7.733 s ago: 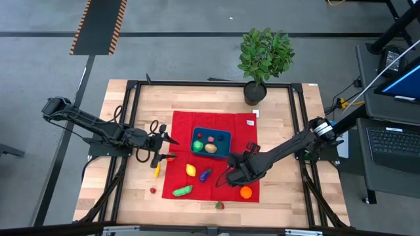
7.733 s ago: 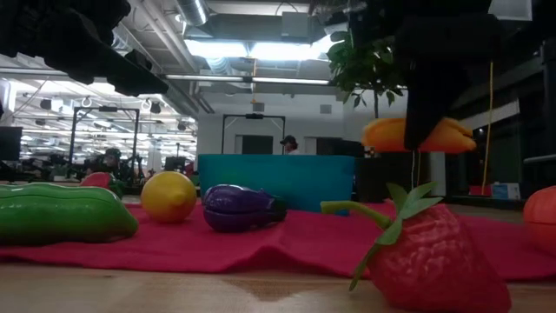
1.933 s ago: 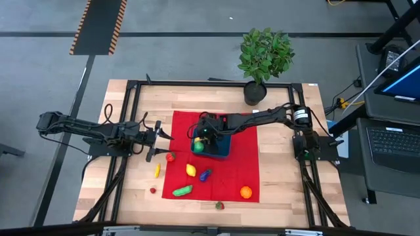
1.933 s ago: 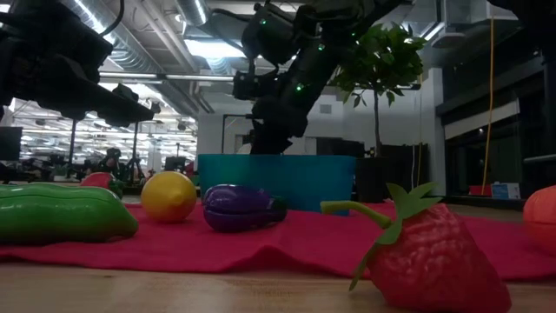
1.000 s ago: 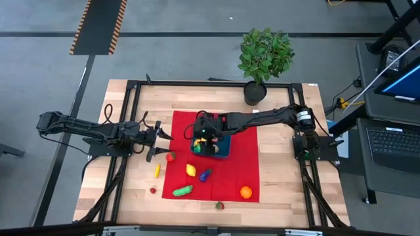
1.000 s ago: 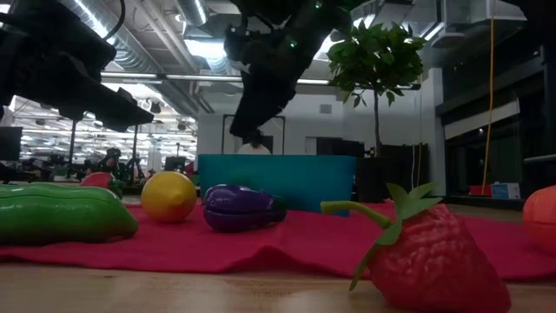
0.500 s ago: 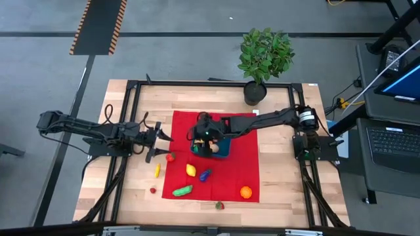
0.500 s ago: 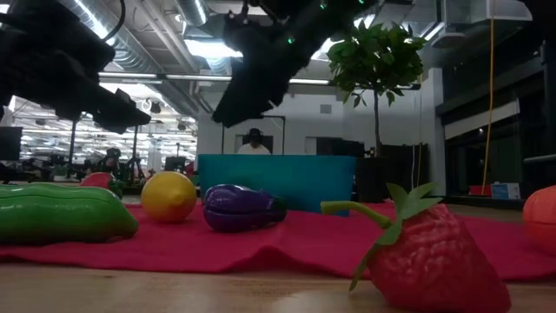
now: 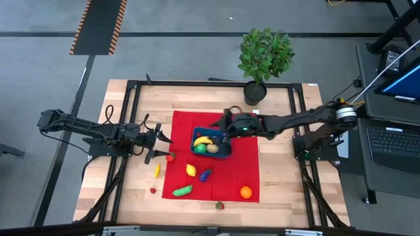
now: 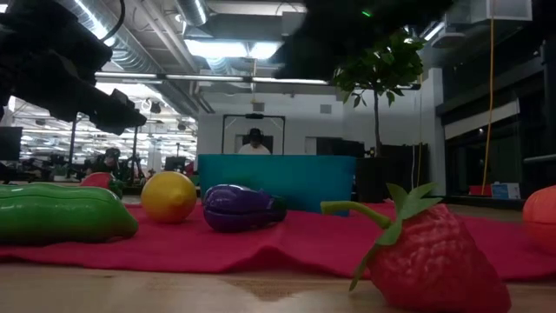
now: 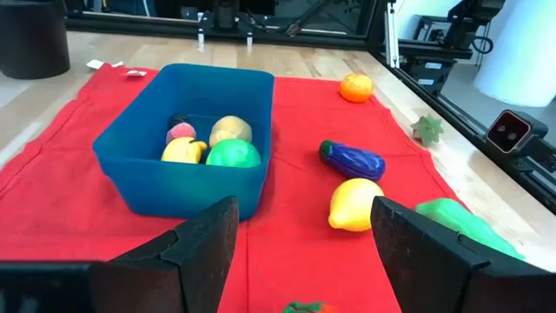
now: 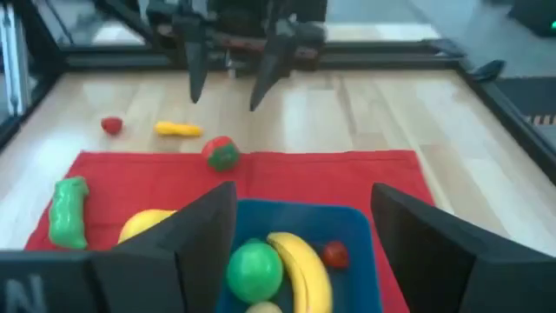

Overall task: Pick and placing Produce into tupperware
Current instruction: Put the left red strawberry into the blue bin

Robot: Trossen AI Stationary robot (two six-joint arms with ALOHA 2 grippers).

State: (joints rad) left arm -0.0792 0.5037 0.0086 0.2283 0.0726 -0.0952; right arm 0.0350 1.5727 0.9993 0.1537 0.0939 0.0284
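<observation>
The right tool (image 9: 222, 132) hangs spread and empty beside the shallow teal plastic tupperware (image 9: 224, 150); retreating low, it could clip that rim. The left tool (image 9: 159, 143) waits spread.

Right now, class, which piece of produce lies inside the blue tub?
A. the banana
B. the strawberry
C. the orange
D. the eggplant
A: the banana lies in the tub beside a green ball, while the eggplant, strawberry and orange lie outside it.
</observation>
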